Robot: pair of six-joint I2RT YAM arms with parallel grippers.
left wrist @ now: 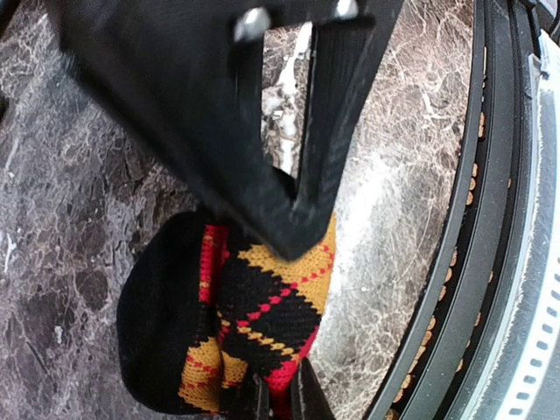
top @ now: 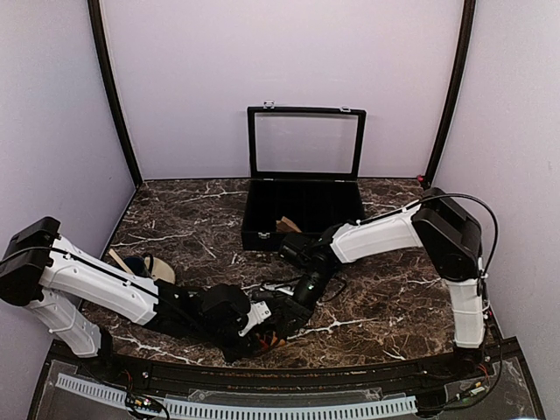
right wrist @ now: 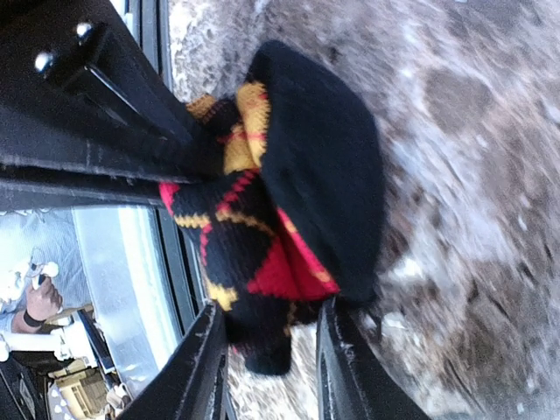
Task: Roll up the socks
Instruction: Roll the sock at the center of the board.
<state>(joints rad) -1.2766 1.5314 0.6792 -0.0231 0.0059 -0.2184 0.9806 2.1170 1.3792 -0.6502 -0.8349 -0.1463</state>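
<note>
Subject: argyle sock (left wrist: 254, 297). It lies on the table (top: 175, 210) at the near edge, midway between the two arm bases and well in front of the case (top: 302, 210).

Condition: the sock is bunched into a short, thick bundle. The black cuff is folded over one side like a cap, and the red, orange and black diamonds are exposed on the other. It is compact but loose and not a finished roll; a narrow tail of fabric protrudes at one end.

Left gripper (left wrist: 280, 394): pressed together, pinching the patterned end of the bundle. Judgement: this grip anchors the fabric so that the fold cannot spring open.

Right gripper (right wrist: 276, 306): jaws spread, one on each side of the tail end, with the cuff edge against one finger. No firm clamp is visible. Judgement: it stands placed either to let go or to take a new hold while the other arm secures the bundle.

Both grippers meet at the sock from opposite sides, crowding it closely.

Surroundings: the case stands with its lid raised. A tan item (top: 287, 225) sits in one compartment; what it is cannot be told.
</note>
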